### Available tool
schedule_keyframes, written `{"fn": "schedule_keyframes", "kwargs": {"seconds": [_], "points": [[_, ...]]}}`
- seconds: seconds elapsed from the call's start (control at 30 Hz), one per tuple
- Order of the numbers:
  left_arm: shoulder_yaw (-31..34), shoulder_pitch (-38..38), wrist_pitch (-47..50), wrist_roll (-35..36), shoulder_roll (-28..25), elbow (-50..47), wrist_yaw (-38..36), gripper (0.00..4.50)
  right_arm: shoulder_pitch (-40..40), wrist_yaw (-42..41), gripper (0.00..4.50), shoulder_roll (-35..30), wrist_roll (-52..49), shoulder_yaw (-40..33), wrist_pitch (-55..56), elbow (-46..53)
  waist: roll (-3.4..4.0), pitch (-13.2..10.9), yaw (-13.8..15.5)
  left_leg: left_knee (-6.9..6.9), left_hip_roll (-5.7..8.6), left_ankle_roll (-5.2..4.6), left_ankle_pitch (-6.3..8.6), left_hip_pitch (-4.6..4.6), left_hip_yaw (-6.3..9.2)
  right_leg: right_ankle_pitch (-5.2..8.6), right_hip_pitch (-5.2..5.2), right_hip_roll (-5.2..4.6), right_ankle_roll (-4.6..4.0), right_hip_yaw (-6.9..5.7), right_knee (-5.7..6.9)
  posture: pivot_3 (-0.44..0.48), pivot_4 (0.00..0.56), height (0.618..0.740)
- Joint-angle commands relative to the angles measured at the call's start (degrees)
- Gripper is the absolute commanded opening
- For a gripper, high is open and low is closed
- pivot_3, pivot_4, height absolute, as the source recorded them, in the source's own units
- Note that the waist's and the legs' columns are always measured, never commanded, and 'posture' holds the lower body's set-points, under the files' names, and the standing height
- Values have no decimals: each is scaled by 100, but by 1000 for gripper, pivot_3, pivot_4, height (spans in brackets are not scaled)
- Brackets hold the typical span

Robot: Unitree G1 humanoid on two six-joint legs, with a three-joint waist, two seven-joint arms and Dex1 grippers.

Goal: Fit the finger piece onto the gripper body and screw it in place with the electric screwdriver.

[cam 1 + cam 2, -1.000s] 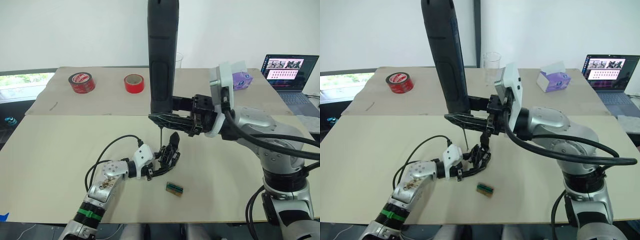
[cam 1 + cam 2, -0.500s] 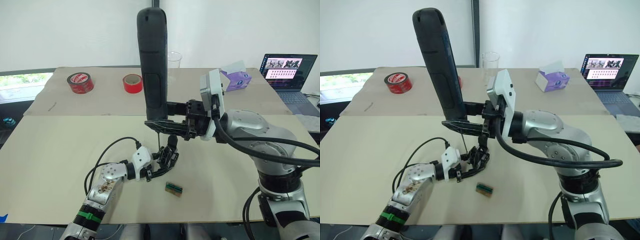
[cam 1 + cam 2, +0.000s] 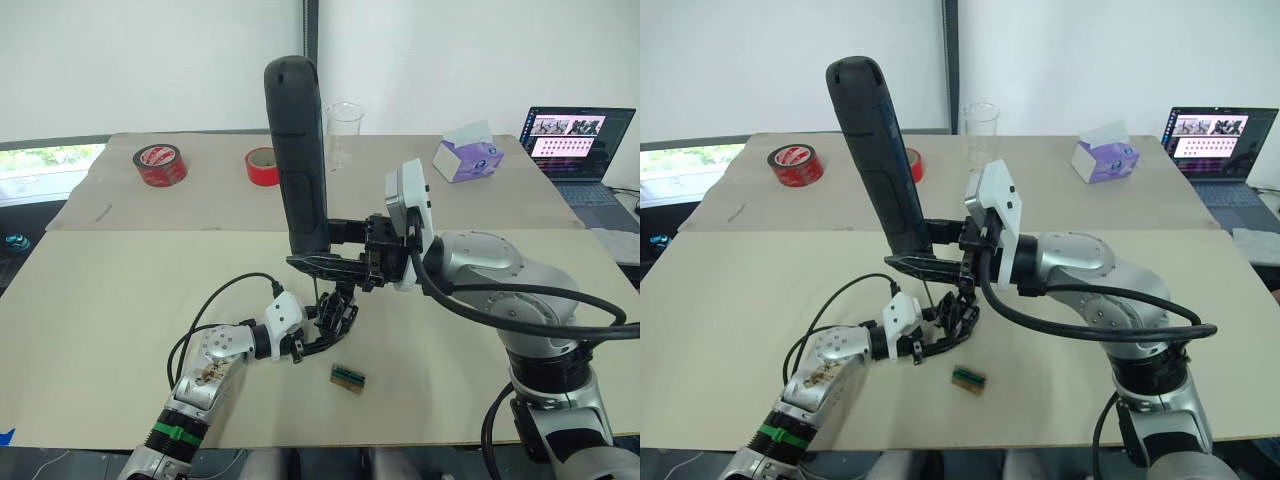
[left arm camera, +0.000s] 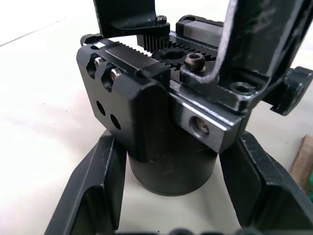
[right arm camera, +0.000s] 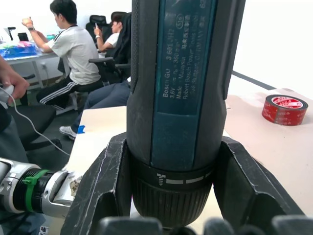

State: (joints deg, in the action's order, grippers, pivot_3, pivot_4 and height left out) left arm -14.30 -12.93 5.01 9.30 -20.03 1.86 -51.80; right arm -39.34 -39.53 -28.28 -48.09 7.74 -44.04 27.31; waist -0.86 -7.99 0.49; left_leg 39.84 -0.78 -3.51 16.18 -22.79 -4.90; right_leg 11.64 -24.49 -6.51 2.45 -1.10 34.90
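Left eye view puts our right gripper (image 3: pixel 325 264) at frame centre, clamped on the near-upright electric screwdriver (image 3: pixel 296 150). Just below, our left gripper (image 3: pixel 325 335) grips the gripper body (image 3: pixel 338 308) by its round base on the table (image 3: pixel 100 300). We cannot make out the finger piece.

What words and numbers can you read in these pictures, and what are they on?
"Bosch GO", "3 601", "3.6V": on the label of the electric screwdriver; its other lines are too blurred.
Red tape roll: white print, unreadable.
Laptop screen: too small.
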Motion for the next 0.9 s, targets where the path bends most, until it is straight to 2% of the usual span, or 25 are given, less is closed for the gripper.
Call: {"fn": "schedule_keyframes", "kwargs": {"seconds": [0.03,0.9], "points": [[-80,142,161,-27,-78,26,-23,2258,-6,-83,1916,80,37,-130,182,116,0,0,0,0,0,0,0,0,0,0,0,0,0,0,1,0,150,740],[-64,311,-302,-75,-9,445,-27,2258,122,-318,1916,326,492,-47,220,99,-1,0,-52,-1,0,2,-1,1,2,-1,-1,2,2,-5,2,0,150,740]]}}
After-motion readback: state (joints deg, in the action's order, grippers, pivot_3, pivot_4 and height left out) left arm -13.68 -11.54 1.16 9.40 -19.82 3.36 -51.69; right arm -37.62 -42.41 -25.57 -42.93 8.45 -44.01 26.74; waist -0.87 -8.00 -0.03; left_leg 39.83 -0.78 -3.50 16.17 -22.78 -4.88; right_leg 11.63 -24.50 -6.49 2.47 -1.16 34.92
